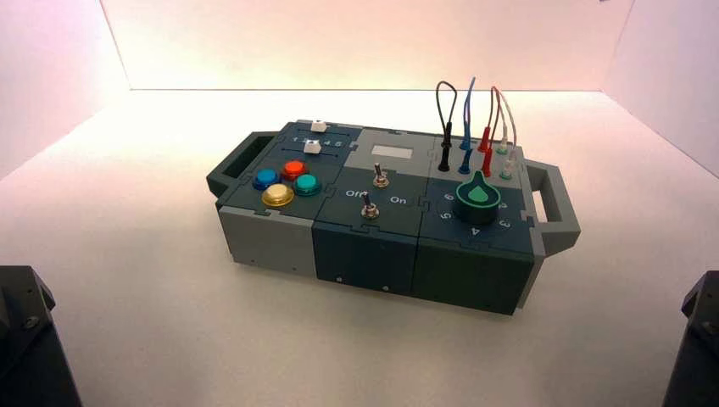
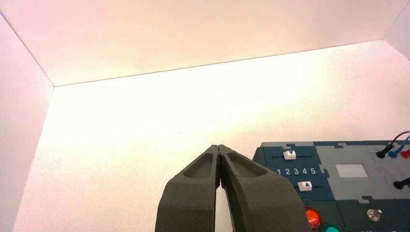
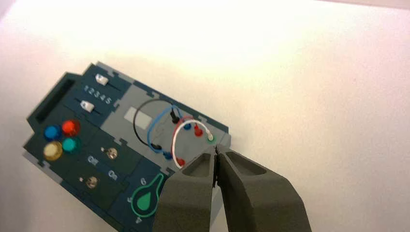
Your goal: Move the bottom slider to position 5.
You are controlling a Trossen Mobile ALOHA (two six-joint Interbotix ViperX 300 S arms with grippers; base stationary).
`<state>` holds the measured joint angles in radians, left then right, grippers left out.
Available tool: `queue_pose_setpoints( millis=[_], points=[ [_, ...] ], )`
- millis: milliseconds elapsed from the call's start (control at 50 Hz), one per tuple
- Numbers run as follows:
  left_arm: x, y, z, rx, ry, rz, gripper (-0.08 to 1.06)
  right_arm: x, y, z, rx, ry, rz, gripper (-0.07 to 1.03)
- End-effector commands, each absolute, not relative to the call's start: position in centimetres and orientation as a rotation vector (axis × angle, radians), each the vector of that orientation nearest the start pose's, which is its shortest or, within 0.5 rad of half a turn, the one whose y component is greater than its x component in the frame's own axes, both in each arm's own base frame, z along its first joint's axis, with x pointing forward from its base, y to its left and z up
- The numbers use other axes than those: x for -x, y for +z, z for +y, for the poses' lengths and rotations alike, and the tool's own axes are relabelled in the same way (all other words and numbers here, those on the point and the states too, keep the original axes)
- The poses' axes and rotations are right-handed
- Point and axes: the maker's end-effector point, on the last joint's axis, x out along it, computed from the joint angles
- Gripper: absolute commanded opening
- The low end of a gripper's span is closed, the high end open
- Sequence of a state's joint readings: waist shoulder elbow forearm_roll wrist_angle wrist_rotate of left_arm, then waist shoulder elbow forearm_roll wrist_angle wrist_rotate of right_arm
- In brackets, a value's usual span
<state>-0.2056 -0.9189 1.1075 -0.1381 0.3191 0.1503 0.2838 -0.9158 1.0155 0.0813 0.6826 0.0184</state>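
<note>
The bottom slider is a small white knob on the dark teal panel at the box's far left, just behind the round buttons. In the left wrist view the bottom slider stands about under the 4, short of position 5. It also shows in the right wrist view. My left gripper is shut and empty, held off the box's left side, well back from the slider. My right gripper is shut and empty, off the box's right side by the wire sockets.
The twin white slider sits behind the number row. Blue, red, teal and yellow buttons, two toggle switches, a green dial and looped wires fill the box. Both arms are held up above the table near the box.
</note>
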Motion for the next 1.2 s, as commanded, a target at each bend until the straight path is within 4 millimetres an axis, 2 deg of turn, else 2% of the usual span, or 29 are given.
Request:
queue_pose_setpoints(
  millis=[20, 540, 660, 820, 940, 980, 1000, 1020, 1160, 1200],
  points=[
    [-24.5, 21.7, -5.7, -0.067, -0.243, 0.497, -0.03, -21.3, 20.5, 7.0, 0.029, 0.284, 0.779, -0.02],
    [-24.6, 21.2, -5.8, -0.077, -0.247, 0.520, -0.03, -20.9, 19.7, 6.8, 0.031, 0.279, 0.784, -0.02],
    [-24.8, 20.6, -5.8, -0.079, -0.247, 0.548, -0.03, -20.9, 19.6, 6.8, 0.031, 0.279, 0.785, -0.02],
    [-25.2, 18.6, -6.7, -0.091, -0.278, 0.665, -0.03, -21.1, 19.4, 6.8, 0.027, 0.276, 0.788, -0.02],
    [-25.4, 16.6, -10.1, -0.142, -0.392, 0.833, -0.03, -21.3, 19.1, 6.9, 0.028, 0.275, 0.803, -0.02],
    [-25.5, 16.6, -10.4, -0.143, -0.398, 0.844, -0.03, -21.3, 19.0, 6.9, 0.029, 0.275, 0.804, -0.02],
    [-25.7, 15.9, -12.0, -0.166, -0.444, 0.908, -0.03, -21.3, 19.0, 6.9, 0.026, 0.274, 0.806, -0.02],
    [-25.7, 15.6, -12.6, -0.177, -0.459, 0.929, -0.03, -21.3, 19.0, 6.9, 0.028, 0.274, 0.808, -0.02],
    [-26.2, 14.3, -15.5, -0.231, -0.530, 1.036, -0.03, -21.4, 19.0, 6.9, 0.027, 0.274, 0.806, -0.02],
    [-26.3, 14.0, -15.8, -0.240, -0.536, 1.055, -0.03, -21.3, 18.9, 6.9, 0.027, 0.274, 0.806, -0.02]
  ],
)
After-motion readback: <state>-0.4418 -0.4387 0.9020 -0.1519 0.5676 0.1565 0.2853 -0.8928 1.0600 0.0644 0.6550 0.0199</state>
